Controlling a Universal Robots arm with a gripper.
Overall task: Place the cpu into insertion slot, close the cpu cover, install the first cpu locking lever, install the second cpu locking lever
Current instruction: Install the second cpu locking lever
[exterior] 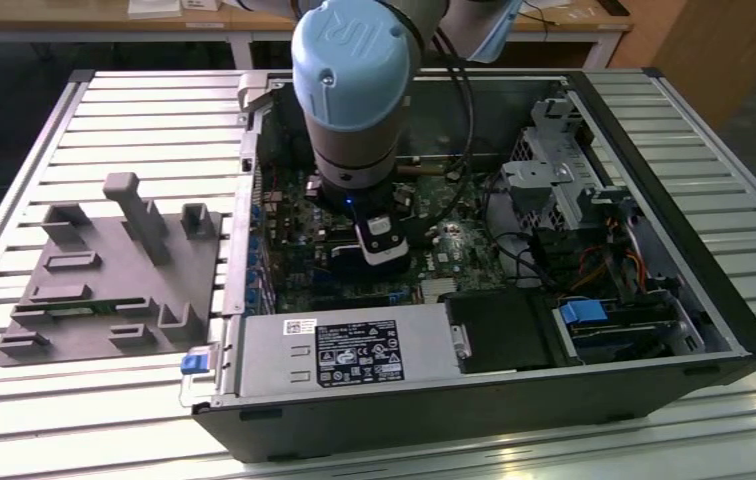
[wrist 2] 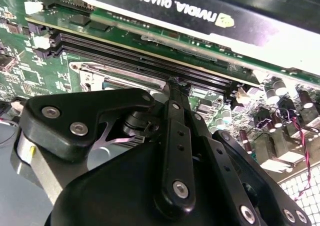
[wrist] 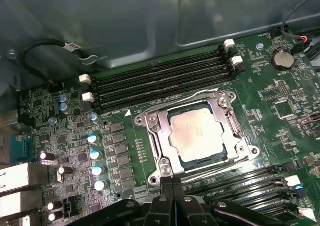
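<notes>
In the first wrist view the cpu (wrist: 195,133) lies flat in the insertion slot (wrist: 150,120), its dull silver top showing through the window of the cpu cover (wrist: 163,136), which is folded down over it. One wire locking lever (wrist: 175,100) runs along the side towards the memory slots, and another (wrist: 215,168) runs along the opposite side; both lie low against the frame. My gripper (wrist: 170,182) is shut, its black fingertips pressed together at the socket's corner beside the second lever's end. The second wrist view shows the gripper (wrist 2: 173,82) tip just over the silver rim (wrist 2: 100,71). In the exterior view the gripper (exterior: 381,250) is inside the computer case.
Long black memory slots (wrist: 160,78) flank the socket on two sides. A large black graphics card (wrist 2: 200,11) stands close behind the gripper. Capacitors (wrist: 95,153) line one side. The power supply (exterior: 338,350) and drive bays (exterior: 578,200) crowd the case; a grey fixture (exterior: 111,270) lies on the table.
</notes>
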